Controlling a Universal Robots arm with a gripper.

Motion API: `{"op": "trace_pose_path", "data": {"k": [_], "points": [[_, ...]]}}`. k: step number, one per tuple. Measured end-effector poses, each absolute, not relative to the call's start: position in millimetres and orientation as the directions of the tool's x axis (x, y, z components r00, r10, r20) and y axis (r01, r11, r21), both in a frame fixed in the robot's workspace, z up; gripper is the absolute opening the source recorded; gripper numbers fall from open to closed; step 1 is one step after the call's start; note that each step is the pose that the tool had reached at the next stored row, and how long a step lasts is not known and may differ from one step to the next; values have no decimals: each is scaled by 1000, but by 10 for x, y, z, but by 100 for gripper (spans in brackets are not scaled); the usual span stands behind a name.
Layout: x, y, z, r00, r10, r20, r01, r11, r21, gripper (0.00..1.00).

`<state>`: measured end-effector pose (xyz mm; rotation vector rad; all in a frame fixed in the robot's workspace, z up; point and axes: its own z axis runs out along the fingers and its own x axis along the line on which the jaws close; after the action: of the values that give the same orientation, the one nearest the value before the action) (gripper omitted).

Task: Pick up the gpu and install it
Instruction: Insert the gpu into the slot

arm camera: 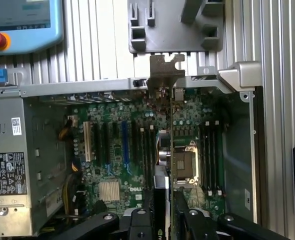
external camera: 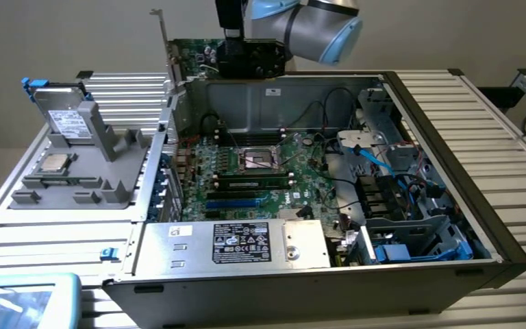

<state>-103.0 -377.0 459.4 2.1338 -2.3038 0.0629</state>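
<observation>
My jaws (external camera: 247, 62) grip the gpu (external camera: 192, 56) edge-on above the case's (external camera: 445, 157) far rim, bracket (arm camera: 165, 75) outward. I judge it should stay square to a slot (arm camera: 125, 145), with the bracket clearing the rim. The board (arm camera: 112, 165) reads Dell; the supply label (external camera: 241, 241) is too small to read.

An open computer case (external camera: 336, 92) lies on the slatted table (external camera: 482, 110), its green motherboard (external camera: 309, 164) exposed, a grey power supply (external camera: 235, 243) at its near end. At the exterior view's left, a grey holder (external camera: 107, 157) carries a silver processor chip (external camera: 53, 162) and an upright drive (external camera: 66, 120).
</observation>
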Motion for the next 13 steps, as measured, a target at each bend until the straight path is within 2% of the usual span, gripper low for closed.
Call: {"op": "trace_pose_path", "data": {"k": [6,13], "points": [[-911,-3842,4488,-77,-997,25,-997,76,-29,27],[-828,-4068,4358,-77,-997,24,-997,76,-29,27]]}}
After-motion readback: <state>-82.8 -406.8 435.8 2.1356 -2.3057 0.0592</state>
